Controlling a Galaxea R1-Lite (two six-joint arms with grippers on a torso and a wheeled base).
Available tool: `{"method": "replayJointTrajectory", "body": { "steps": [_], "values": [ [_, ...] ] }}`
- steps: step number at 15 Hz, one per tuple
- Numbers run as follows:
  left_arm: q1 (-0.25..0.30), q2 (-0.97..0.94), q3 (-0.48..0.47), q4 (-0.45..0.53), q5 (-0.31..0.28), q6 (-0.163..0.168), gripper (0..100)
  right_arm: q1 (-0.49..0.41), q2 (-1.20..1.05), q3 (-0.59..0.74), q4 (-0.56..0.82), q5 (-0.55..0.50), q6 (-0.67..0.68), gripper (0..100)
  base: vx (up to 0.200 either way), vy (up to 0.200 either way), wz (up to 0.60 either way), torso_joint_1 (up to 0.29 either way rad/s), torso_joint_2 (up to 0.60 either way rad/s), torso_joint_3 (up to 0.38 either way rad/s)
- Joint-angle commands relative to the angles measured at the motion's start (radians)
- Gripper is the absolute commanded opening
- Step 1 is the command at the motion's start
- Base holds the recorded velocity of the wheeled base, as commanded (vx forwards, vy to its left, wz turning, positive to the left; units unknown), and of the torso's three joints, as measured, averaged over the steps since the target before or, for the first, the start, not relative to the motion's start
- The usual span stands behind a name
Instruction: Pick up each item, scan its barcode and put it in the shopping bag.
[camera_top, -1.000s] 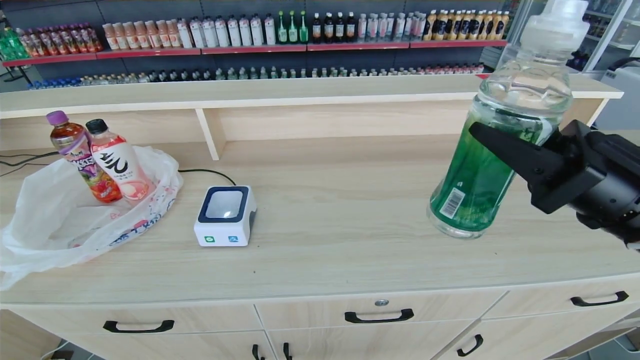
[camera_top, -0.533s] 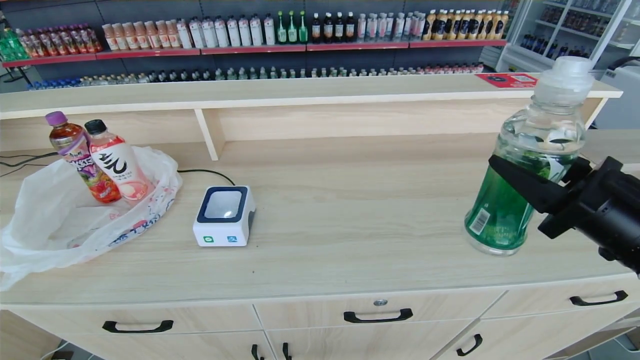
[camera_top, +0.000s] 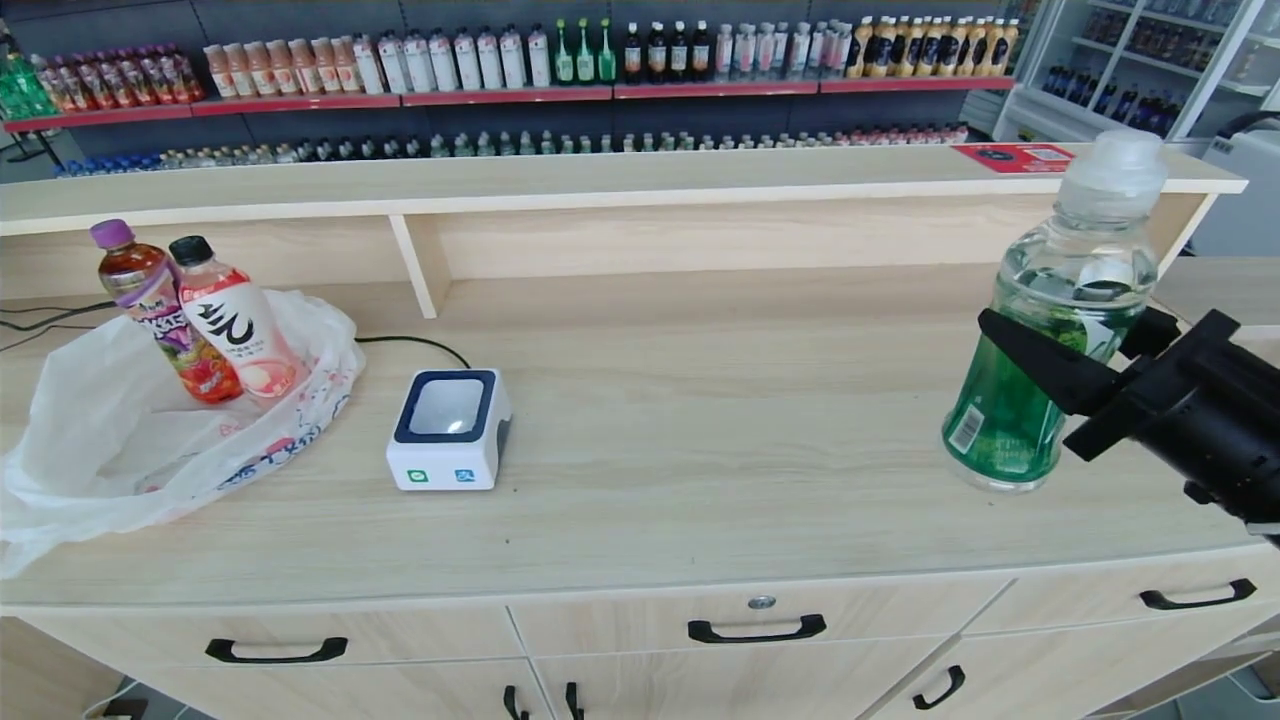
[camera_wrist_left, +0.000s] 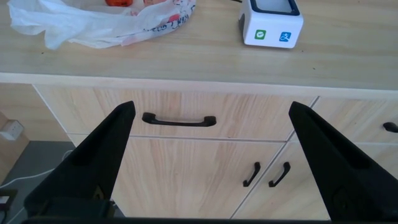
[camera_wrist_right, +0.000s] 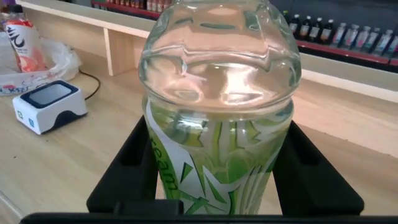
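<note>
**Two bottles bagged, a third in the grip**

Two bottles, a purple-capped bottle (camera_top: 160, 310) and a black-capped bottle (camera_top: 235, 330), stood leaning together on the shopping bag (camera_top: 90, 450) at the left end of the worktop (camera_top: 700, 480). The step in hand looked to be the third item. The right end effector (camera_top: 1070, 325) was closed around the middle of the green bottle (camera_top: 1000, 420), one finger on each side of its label. The bottle was upright at the right end of the worktop, well apart from the scanner (camera_top: 448, 430). Whether its base rested on the wood or hung just above it could not be told.

The left end effector (camera_wrist_left: 210, 107) was spread wide and held nothing. It sat in front of the worktop, above the level of its edge.

The barcode (camera_top: 966, 430) sat low on the green bottle's side, facing forward and toward the scanner end. The scanner's window faced up, so the next move probably called for carrying the bottle across to the middle of the worktop. There it would need tilting or turning so the barcode looked down onto the window. After that it would go on to the bag beside the other two. The bottle was smooth and mostly full, so a firm hold would matter during the tilt.
</note>
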Motion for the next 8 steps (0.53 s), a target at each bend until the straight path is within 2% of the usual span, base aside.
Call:
{"method": "replayJointTrajectory", "body": {
  "steps": [1, 4, 8],
  "values": [
    [0.0, 0.0, 0.0, 0.0, 0.0, -0.001, 100, -0.001, 0.013, 0.02, -0.026, -0.007, 0.005, 0, -0.2, 0.0, 0.0, 0.036, 0.01, -0.007],
    [0.0, 0.0, 0.0, 0.0, 0.0, 0.002, 100, 0.001, -0.001, 0.085, -0.044, -0.009, 0.005, 0, 0.0, 0.0, 0.0, 0.0, 0.0, 0.0],
    [0.0, 0.002, 0.0, 0.0, 0.0, -0.001, 100, 0.001, -0.007, 0.1, -0.055, -0.009, 0.015, 0, 0.0, 0.2, 0.0, 0.015, 0.01, -0.002]
  ]
}}
